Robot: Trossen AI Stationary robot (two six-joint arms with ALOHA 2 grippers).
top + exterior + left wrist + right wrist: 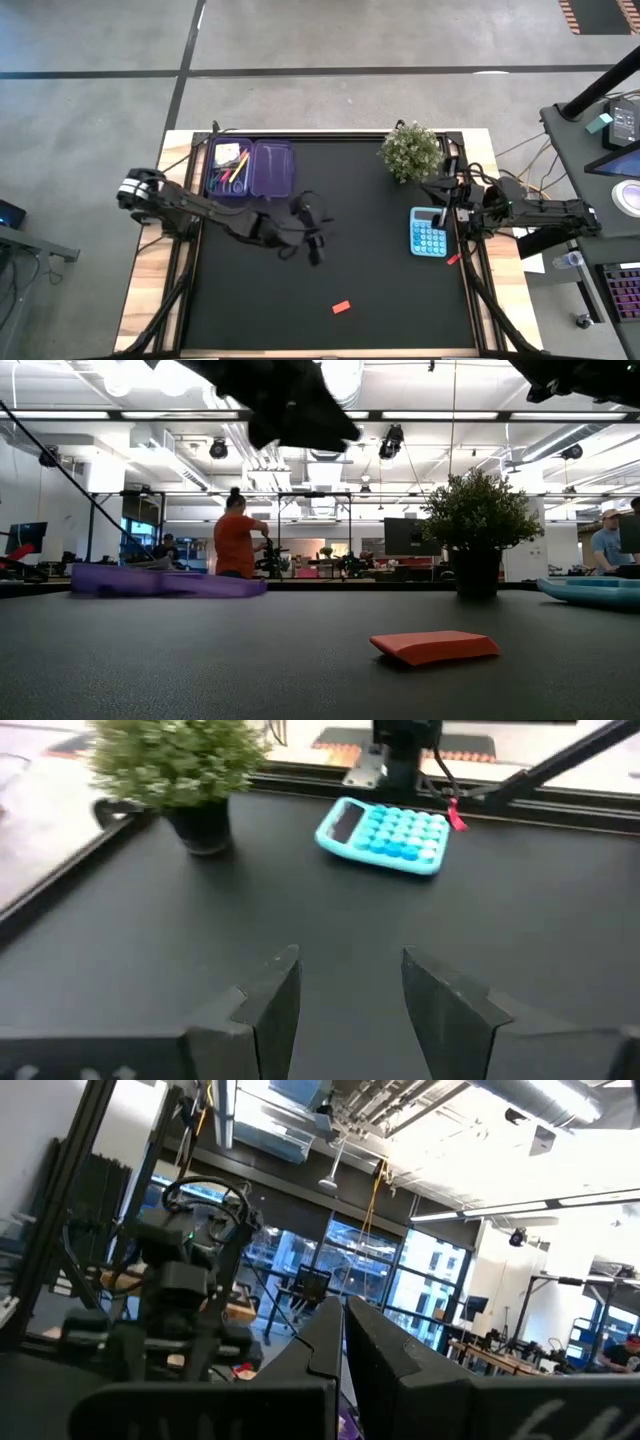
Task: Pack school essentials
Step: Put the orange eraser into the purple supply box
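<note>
A red eraser [341,307] lies flat on the black table top near its front edge, and it also shows in the low view [435,646]. A purple case [250,168] lies open at the far left, with several pens [230,165] in its left half. My left gripper [322,228] hangs above the middle of the table, pointing toward the right edge. It is open, and the left wrist view shows nothing between its fingers [350,990]. My right gripper [343,1340] is shut and held up at the table's right edge [440,195].
A potted plant [410,150] stands at the far right. A light blue calculator [428,232] lies flat in front of it, with a small red piece [452,259] at its near side. People stand in the room beyond the table [236,540].
</note>
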